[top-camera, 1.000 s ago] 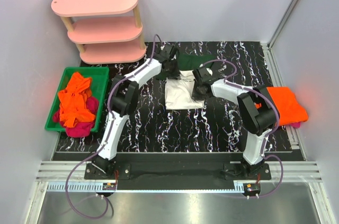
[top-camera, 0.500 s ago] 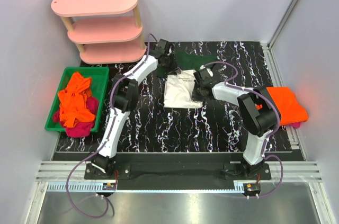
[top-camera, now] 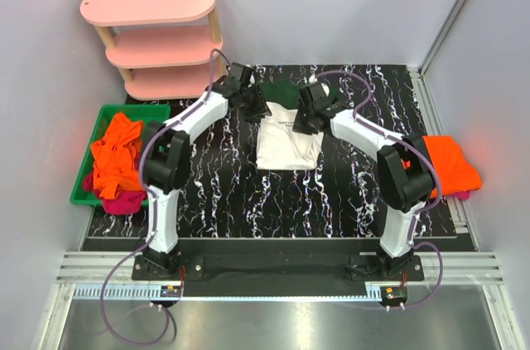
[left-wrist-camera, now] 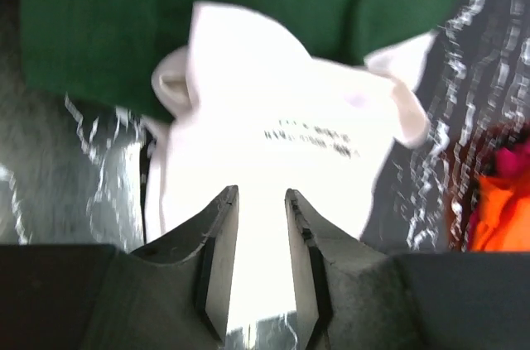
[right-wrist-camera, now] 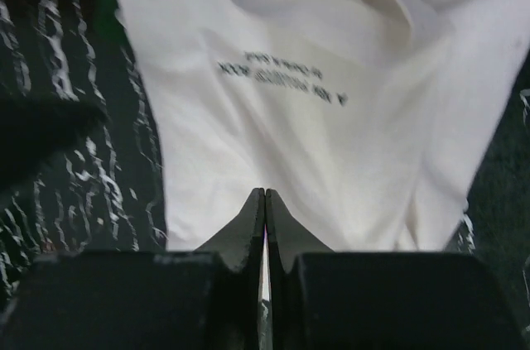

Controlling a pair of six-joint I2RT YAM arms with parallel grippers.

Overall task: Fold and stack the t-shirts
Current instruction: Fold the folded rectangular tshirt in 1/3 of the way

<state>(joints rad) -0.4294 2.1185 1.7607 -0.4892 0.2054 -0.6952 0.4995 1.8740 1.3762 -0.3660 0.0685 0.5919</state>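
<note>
Pushed farther out, left gripper (left-wrist-camera: 258, 194) slightly parted, right gripper (right-wrist-camera: 265, 191) closed, hold on t-shirt (top-camera: 286, 147) unclear

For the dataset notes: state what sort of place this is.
Likely a walled robot test cell for laundry folding: left arm and right arm bolted at a black marbled table, a green bin of crumpled t-shirts, a pink three-tier shelf.

In the left wrist view, we find the lettering (left-wrist-camera: 310, 140) on the white t-shirt (left-wrist-camera: 273, 118) too blurred and overexposed to read. In the top view, the right arm (top-camera: 403, 175) hides the inner edge of the orange t-shirt (top-camera: 451, 164). Only a sliver of the magenta t-shirt (top-camera: 464, 195) beneath shows.
</note>
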